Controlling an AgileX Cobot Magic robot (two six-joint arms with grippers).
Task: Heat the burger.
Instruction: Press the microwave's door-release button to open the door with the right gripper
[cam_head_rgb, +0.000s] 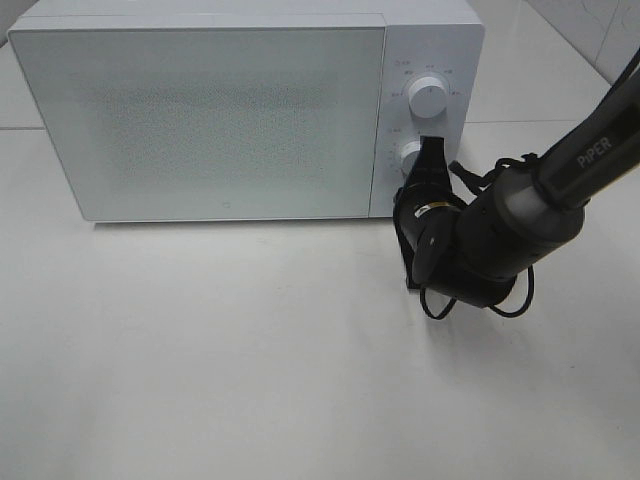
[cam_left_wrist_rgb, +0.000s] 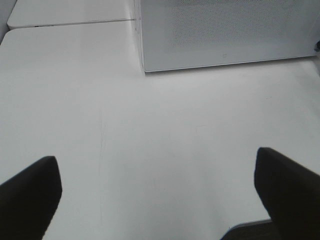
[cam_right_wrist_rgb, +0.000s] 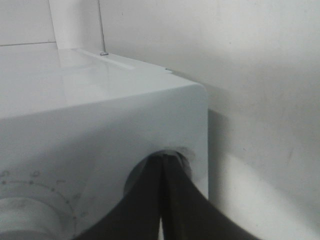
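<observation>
Up close, the right gripper (cam_head_rgb: 431, 152) has its two dark fingers (cam_right_wrist_rgb: 145, 200) pressed flat together with no gap between them, and they pinch nothing. Their joined tips are set against the lower knob (cam_head_rgb: 410, 154) on the control panel of the microwave (cam_head_rgb: 200, 120). In the right wrist view the tips meet right in front of that round knob, close to the rounded outer corner of the white casing. The upper knob (cam_head_rgb: 428, 95) sits just above on the same panel, apart from the fingers. Behind the tips, the black wrist and its looped cable (cam_head_rgb: 520, 300) slant back to the right edge of the high view, and the arm (cam_head_rgb: 590, 150) bears pale lettering. The left gripper (cam_left_wrist_rgb: 157, 172) has its jaws spread wide. One dark finger (cam_left_wrist_rgb: 30, 192) shows at either side of its wrist view, with only bare white table (cam_head_rgb: 250, 360) between them, and they hold nothing. It hangs over the table well in front of the microwave's lower front edge. The microwave door (cam_head_rgb: 210, 130) is shut, and its frosted, speckled window lets nothing inside be made out. The burger shows in none of the three views, so its place cannot be told.
</observation>
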